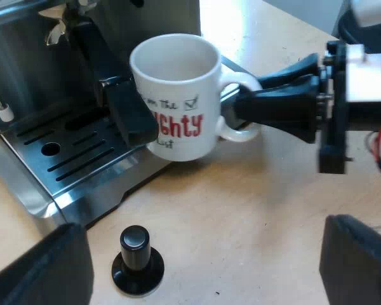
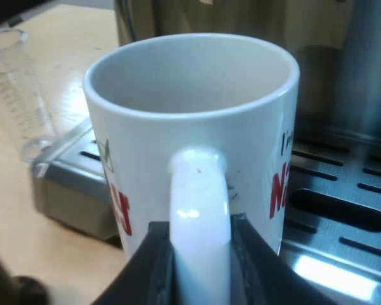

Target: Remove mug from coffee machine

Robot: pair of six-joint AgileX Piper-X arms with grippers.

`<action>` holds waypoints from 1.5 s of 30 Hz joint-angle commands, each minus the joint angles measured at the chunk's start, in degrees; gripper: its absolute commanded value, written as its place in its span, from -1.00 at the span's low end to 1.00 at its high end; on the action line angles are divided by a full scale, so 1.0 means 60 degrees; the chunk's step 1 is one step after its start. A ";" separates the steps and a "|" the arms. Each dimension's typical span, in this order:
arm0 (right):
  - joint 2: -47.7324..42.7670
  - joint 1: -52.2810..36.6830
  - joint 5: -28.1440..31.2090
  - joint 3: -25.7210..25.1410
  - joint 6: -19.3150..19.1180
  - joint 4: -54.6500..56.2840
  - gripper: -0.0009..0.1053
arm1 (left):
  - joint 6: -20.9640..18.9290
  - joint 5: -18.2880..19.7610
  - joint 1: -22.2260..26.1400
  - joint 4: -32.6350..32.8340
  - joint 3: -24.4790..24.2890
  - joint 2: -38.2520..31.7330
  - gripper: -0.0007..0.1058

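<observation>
1. The right gripper (image 2: 200, 257) had its black fingers (image 2: 157, 270) pinched on the handle of the white mug (image 1: 176, 95), one on each side of the loop. I judged it a sensible hold: the mug stayed upright and its wall stayed free.
2. The mug was at the outer edge of the drip tray (image 1: 57, 159) of the espresso machine (image 1: 32, 63), its base partly out over the wooden table (image 1: 254, 210). I could not tell whether it touched the grille.
3. The holder's dark handle (image 1: 117, 101) jutted from the machine just beside the mug's wall, perhaps touching it. That was the tight side, and a pull back along the right arm would lead away from it.
4. The left gripper (image 1: 203, 254) hung over the table, fingers spread wide and holding nothing, apart from the mug.
5. A tamper (image 1: 136, 260) with a black knob stood on the table near the tray's edge, and a measuring glass (image 2: 19, 82) was just beside the tray. Bare wood lay under the mug's handle side.
</observation>
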 commanded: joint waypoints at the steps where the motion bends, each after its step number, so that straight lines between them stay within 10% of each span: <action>1: -0.0571 0.0205 0.0185 0.0134 -0.0087 -0.0350 -0.98 | 0.0009 0.0060 -0.0025 -0.0101 -0.0047 0.0010 0.65; 28: -0.4278 0.2363 0.5406 0.2007 -0.0548 0.1081 -0.98 | -0.0011 0.1197 -0.0469 -0.0241 -0.0047 0.0010 0.65; 45: -0.4511 -0.0327 0.5134 0.2007 0.0187 0.1886 -0.98 | -0.0011 0.1203 -0.0556 -0.0240 -0.0047 0.0010 0.65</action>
